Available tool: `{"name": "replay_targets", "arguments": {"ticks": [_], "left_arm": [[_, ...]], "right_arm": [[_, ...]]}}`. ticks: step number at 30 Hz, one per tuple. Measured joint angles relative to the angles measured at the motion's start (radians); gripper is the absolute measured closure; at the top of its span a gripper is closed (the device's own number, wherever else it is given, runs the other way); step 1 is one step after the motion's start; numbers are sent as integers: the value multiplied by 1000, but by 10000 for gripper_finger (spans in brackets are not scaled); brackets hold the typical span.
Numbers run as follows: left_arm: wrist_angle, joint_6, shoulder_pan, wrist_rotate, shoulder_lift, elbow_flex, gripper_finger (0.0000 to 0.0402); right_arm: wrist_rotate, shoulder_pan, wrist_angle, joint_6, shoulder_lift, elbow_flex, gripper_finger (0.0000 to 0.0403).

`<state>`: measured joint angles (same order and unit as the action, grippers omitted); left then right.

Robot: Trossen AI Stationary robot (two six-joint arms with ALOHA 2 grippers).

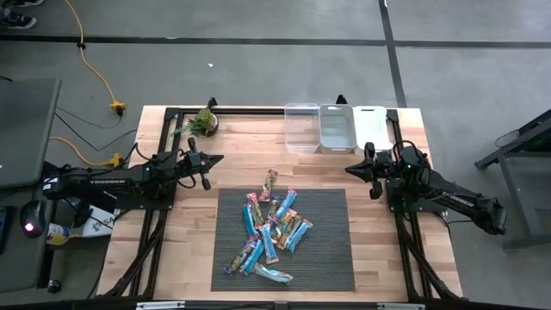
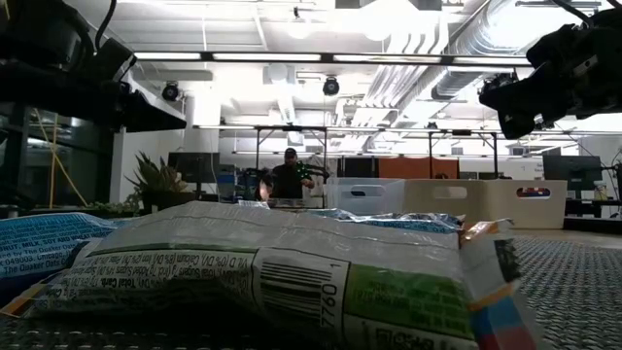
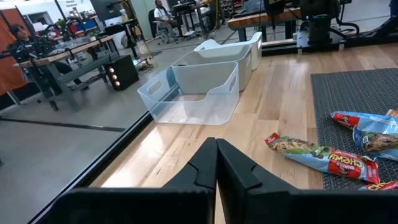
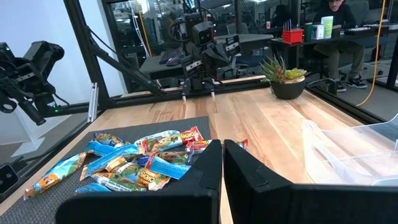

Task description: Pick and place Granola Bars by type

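Note:
Several granola bars [image 1: 271, 226] in blue, red and green wrappers lie in a loose heap on a dark mat [image 1: 327, 250] in the middle of the table. One red-and-green bar [image 3: 320, 157] lies half off the mat's far edge on the wood. My left gripper [image 1: 219, 158] hovers shut at the table's left, above the wood and short of the mat. My right gripper [image 1: 349, 169] hovers shut at the table's right, level with the mat's far corner. Neither touches anything.
Three open bins stand in a row at the table's far edge: a clear one [image 1: 301, 127], a grey one [image 1: 337, 127] and a white one [image 1: 371, 127]. A small potted plant [image 1: 204, 122] sits at the far left. Bare wood surrounds the mat.

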<state>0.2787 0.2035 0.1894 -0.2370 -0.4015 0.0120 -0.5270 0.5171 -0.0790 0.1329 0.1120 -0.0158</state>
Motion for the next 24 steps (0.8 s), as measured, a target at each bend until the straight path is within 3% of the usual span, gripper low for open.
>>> {"name": "replay_targets", "arguments": {"ticks": [5, 15, 24], "left_arm": [[0, 0, 0, 0, 0, 0, 401], [0, 0, 0, 0, 0, 0, 401], [0, 0, 0, 0, 0, 0, 401]], "right_arm": [[-5, -1, -17, 22, 0, 0, 402], [-2, -1, -147, 400, 0, 1, 402], [44, -1, -243, 530, 0, 1, 402]]}}
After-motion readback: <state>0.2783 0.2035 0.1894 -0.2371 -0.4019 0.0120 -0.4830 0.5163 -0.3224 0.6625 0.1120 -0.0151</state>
